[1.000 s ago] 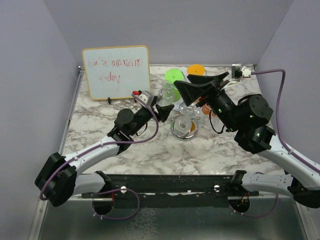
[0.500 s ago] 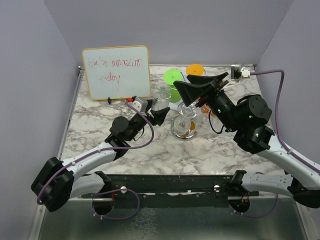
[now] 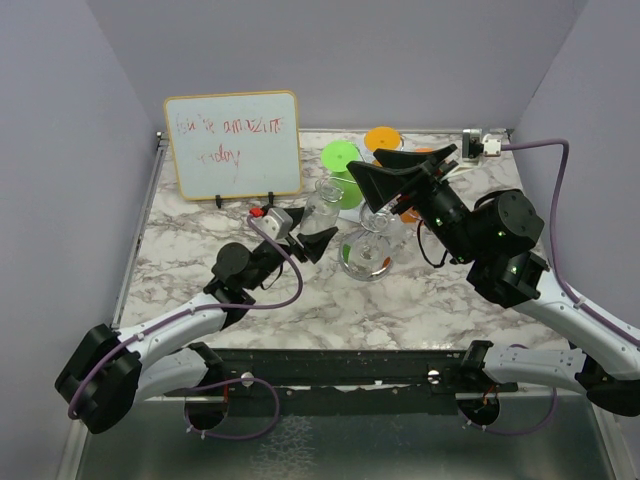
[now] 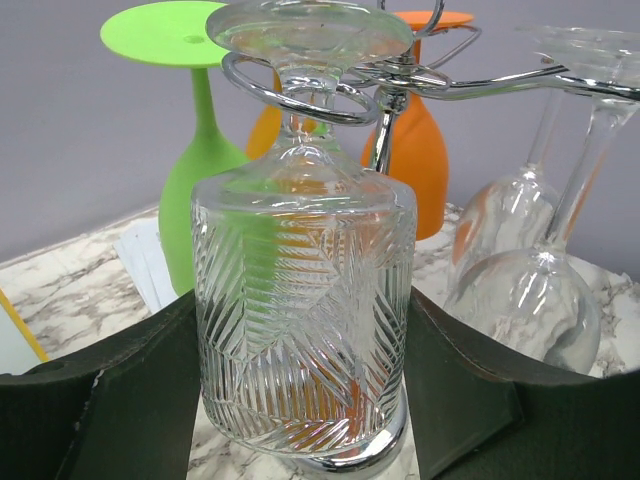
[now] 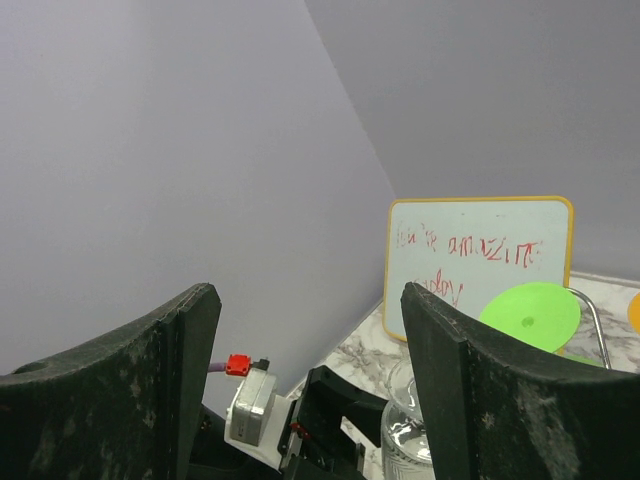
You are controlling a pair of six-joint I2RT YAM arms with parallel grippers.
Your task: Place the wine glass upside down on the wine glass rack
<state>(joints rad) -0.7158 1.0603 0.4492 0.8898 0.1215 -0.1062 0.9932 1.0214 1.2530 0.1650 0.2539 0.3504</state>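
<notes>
The wine glass [image 4: 300, 300] is clear cut glass. It hangs upside down, its stem through a spiral arm of the chrome wine glass rack [image 4: 395, 75] and its foot resting on the ring. My left gripper [image 4: 300, 400] has a finger on each side of the bowl, closed against it. In the top view the glass [image 3: 322, 203] is just left of the rack's mirrored base [image 3: 368, 260], with the left gripper [image 3: 315, 240] at its near side. My right gripper [image 3: 368, 163] is open and empty, held high over the rack, also in its own view [image 5: 310, 300].
A green glass [image 4: 205, 150], two orange glasses [image 4: 415, 150] and two clear glasses [image 4: 530, 290] hang upside down on the rack's other arms. A whiteboard [image 3: 235, 145] stands at the back left. Walls close in the marble table [image 3: 200, 250] on three sides.
My left arm has drawn back toward the near left with the glass between its fingers. The rack's hanging glasses have shifted slightly left. The right arm has not moved.
</notes>
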